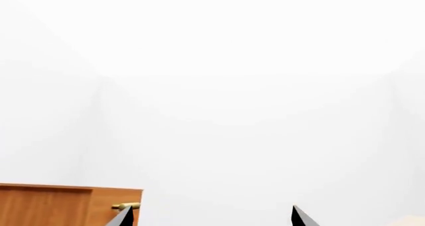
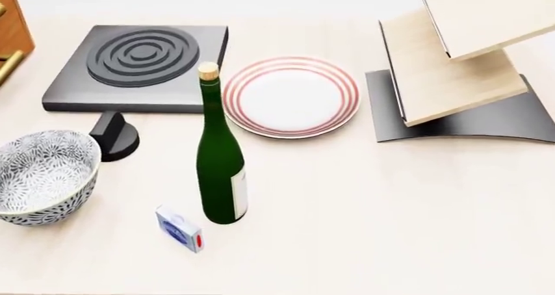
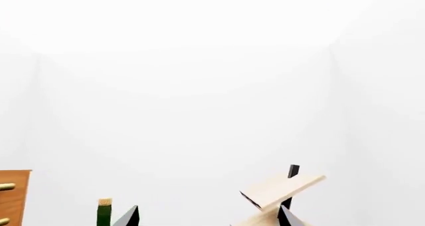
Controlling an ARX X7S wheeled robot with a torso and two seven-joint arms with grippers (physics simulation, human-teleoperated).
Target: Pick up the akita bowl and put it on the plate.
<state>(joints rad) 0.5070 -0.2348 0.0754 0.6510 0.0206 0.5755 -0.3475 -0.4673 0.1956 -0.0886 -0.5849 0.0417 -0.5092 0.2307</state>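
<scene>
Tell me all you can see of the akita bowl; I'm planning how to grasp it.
The akita bowl is deep and round, seemingly ceramic, white with a dense grey-black floral pattern inside and out. It stands upright and empty on the pale table at the robot's left, partly cut off by the head view's edge. Nothing touches it; the black knob sits just behind, apart. Neither wrist view shows it.

Neither arm appears in the head view. Each wrist view shows two dark fingertips, set wide apart: left gripper (image 1: 211,217), right gripper (image 3: 209,216).
</scene>
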